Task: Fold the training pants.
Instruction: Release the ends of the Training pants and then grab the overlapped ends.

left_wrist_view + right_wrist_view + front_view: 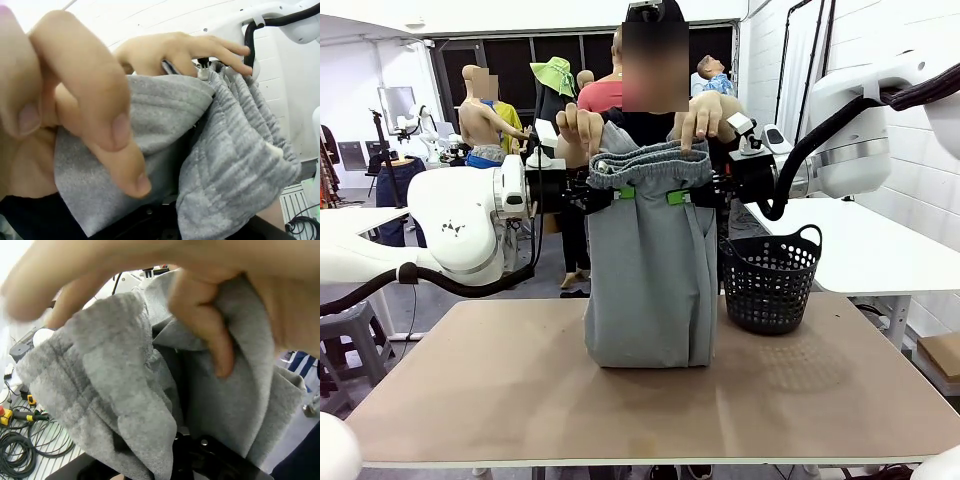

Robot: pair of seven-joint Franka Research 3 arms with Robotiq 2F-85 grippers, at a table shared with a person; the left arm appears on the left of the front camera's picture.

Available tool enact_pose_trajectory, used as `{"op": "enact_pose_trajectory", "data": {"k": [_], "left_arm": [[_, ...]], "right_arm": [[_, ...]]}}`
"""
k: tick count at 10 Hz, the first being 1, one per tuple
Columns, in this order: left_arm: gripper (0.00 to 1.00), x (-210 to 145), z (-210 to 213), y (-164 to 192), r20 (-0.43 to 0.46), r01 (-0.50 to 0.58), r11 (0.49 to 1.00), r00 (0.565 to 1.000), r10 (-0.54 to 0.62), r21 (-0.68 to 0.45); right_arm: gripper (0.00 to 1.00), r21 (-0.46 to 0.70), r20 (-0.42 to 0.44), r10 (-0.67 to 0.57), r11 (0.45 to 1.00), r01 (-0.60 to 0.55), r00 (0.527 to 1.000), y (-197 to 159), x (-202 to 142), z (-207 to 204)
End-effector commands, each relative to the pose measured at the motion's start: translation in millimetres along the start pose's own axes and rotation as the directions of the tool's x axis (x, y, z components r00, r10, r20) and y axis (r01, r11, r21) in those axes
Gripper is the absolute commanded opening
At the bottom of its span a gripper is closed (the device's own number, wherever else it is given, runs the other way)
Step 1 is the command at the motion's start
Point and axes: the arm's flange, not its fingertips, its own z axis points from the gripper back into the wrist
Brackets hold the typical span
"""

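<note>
The light grey training pants (pixel 650 270) hang upright over the middle of the table, their lower end resting folded on the tabletop. My left gripper (pixel 623 192) and right gripper (pixel 677 197) are each shut on the gathered waistband from either side, green pads showing. A person behind the pants holds the top of the waistband with one hand (pixel 582 128) and the other hand (pixel 705 115). In the left wrist view grey cloth (pixel 165 120) covers my fingers under the person's fingers (pixel 100 115). The right wrist view shows bunched cloth (pixel 110 390) gripped by a hand (pixel 210 325).
A black mesh basket (pixel 770 282) stands on the table just right of the pants. The brown tabletop (pixel 520 400) has free room in front and to the left. White tables stand at both sides beyond it.
</note>
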Motion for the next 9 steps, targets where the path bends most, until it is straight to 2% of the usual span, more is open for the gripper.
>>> {"op": "enact_pose_trajectory", "data": {"k": [1, 9], "left_arm": [[0.0, 3.7, -1.3, -0.9, 0.002, -0.011, 1.0, 1.0, 0.011, 0.003], [0.0, 3.7, -1.3, -0.9, 0.002, -0.011, 1.0, 1.0, 0.011, 0.003]], "right_arm": [[0.0, 0.0, 0.022, -0.006, 1.0, 0.006, 1.0, 1.1, 1.1, 0.1], [0.0, 0.0, 0.022, -0.006, 1.0, 0.006, 1.0, 1.1, 1.1, 0.1]]}}
